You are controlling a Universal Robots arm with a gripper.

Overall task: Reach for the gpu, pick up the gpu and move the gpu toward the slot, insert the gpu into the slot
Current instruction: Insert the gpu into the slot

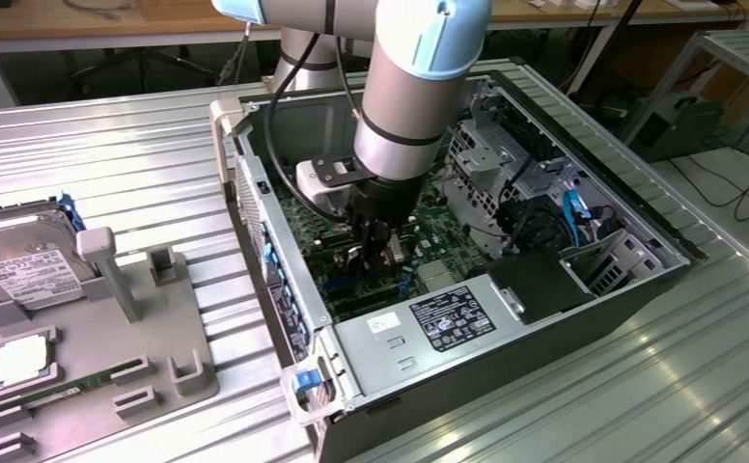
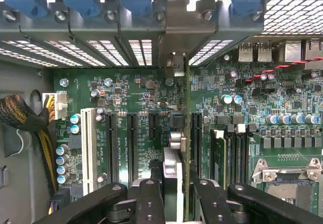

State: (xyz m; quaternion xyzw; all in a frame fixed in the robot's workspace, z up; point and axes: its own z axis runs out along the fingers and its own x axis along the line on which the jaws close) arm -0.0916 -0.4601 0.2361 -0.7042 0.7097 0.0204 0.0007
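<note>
Ribbed metal tabletop [image 1: 117, 145] is carrying everything, with wooden benches running along the far edge and cut off by the frame. Lying open on it, toward the exterior view's right, is a computer case [image 1: 632, 289], its green motherboard [image 1: 458, 246] facing up; the case's near corner is running out of the picture. A grey robot arm [image 1: 413, 87] is reaching down into the case and hiding much of the board beneath it. At the exterior view's left a grey holder tray [image 1: 155, 367] is sitting beside a silver hard drive [image 1: 20, 265] and is carrying a green memory stick [image 1: 66, 391].

The gripper [image 1: 377, 253] is hanging low over the board, its black fingers [image 2: 151, 199] clamping on the gpu [image 2: 174, 183]. In the wrist view the card is standing on edge between the fingers, seen edge-on, so its face is hard to make out. It is sitting in line with a black slot [image 2: 196, 138] on the motherboard, between neighbouring slots; whether its lower edge is seated there cannot be told.
</note>
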